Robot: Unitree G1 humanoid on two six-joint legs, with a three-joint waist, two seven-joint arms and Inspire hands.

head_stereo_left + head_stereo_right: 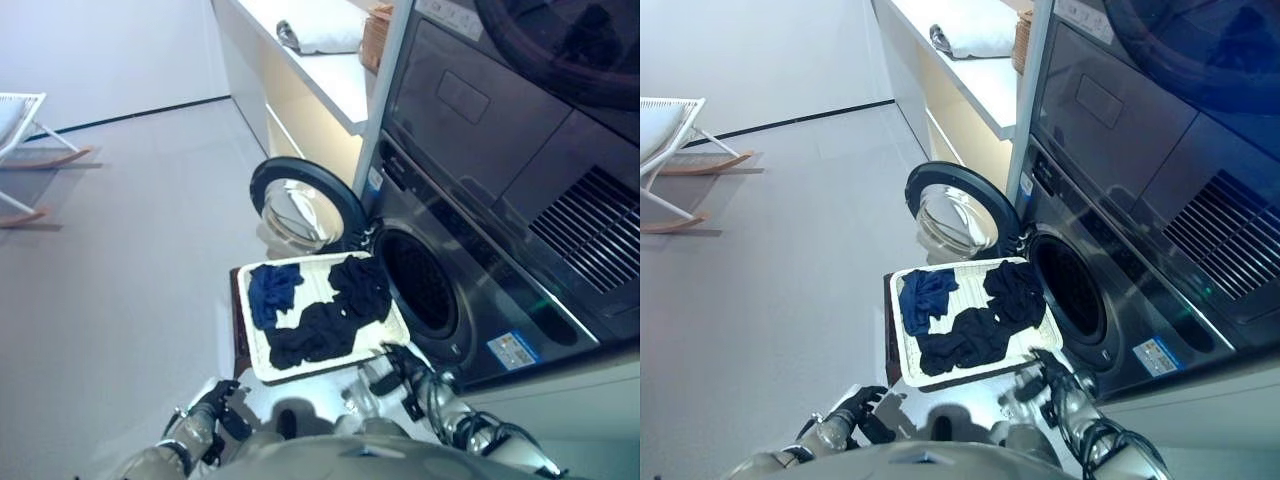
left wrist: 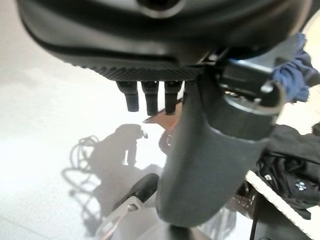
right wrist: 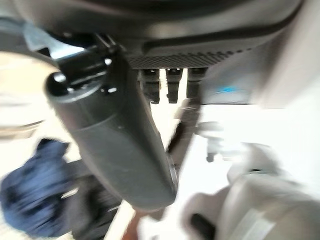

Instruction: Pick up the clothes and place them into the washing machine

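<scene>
Nearest you, both hands hang low and hold nothing: your left hand [image 1: 222,405] hovers short of the tray's near left corner, its fingers [image 2: 146,96] straight and relaxed in its wrist view, and your right hand [image 1: 398,368] hovers just by the tray's near right corner, fingers [image 3: 170,85] likewise straight and loose. Neither touches cloth yet. Beyond them the white laundry tray [image 1: 256,346] rests on a low dark stand, set right beside the washing machine's [image 1: 480,290] open drum, likely so each garment needs only a short carry. On the tray lie a blue garment [image 1: 272,292] at its left and a black heap of clothes [image 1: 338,310] spread from the far right corner toward the near middle. The round door [image 1: 300,208] is swung wide to the left, clear of the opening, so you can judge the black heap the closer first pick for your right hand
</scene>
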